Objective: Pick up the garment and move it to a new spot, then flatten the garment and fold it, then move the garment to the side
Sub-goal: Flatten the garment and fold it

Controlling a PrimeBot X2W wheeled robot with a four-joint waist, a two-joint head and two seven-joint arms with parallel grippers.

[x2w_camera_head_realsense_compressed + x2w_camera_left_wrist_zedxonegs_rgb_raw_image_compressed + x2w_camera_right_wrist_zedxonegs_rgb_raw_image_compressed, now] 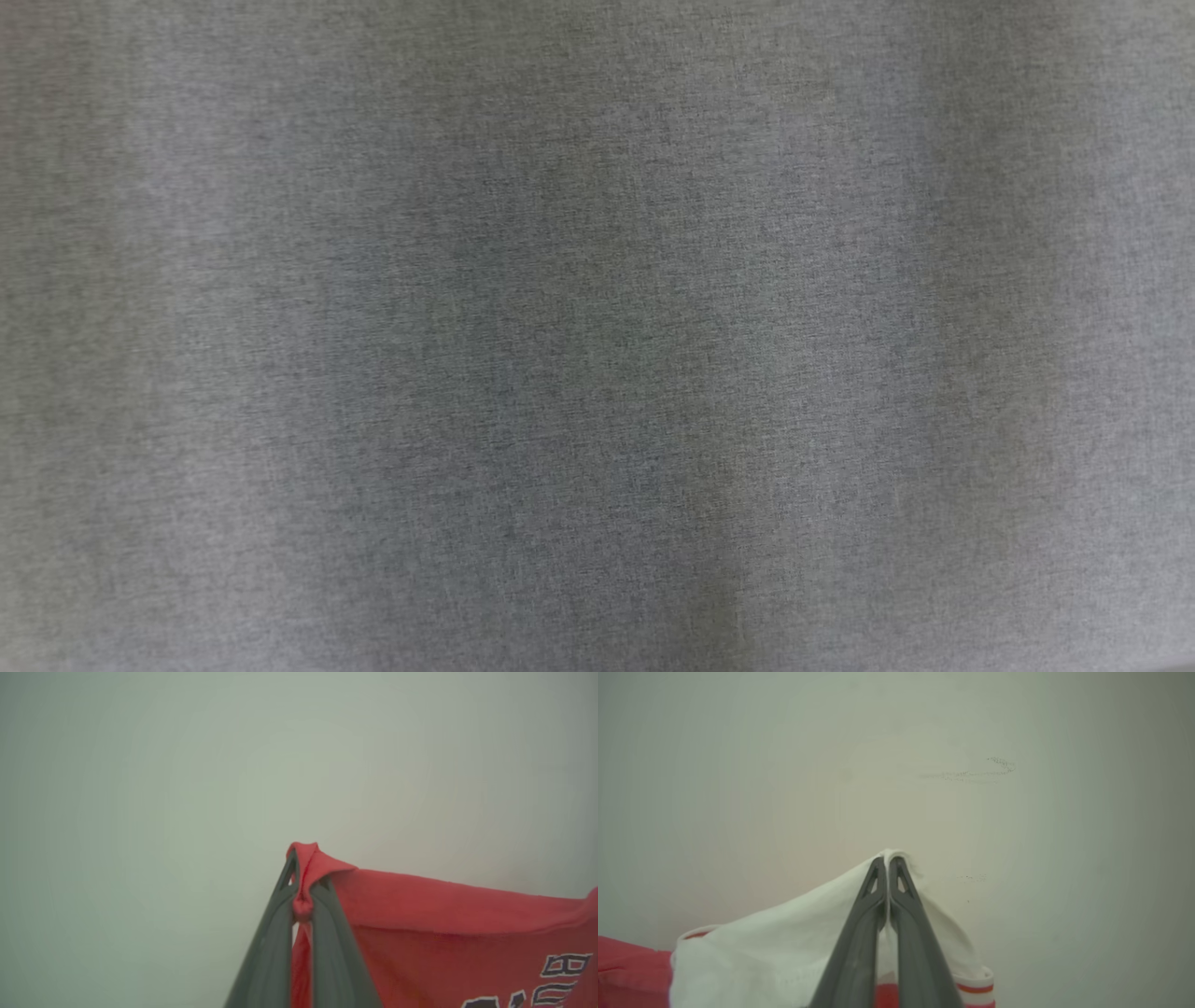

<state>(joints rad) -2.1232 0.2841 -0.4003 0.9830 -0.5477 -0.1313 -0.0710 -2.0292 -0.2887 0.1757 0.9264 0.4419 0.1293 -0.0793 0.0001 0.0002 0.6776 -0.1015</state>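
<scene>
Garment: red body with black-and-white lettering in the left wrist view. Its top edge runs long from the left hand off to that hand's right. Left hand clamped on a bunched red corner. Right wrist view adds a white sleeve with a striped cuff. Right hand pinched tight on the sleeve, red cloth to its left. Head view: grey woven cloth, cannot tell what.

Pale surface lies open ahead; the garment crowds the near side.
</scene>
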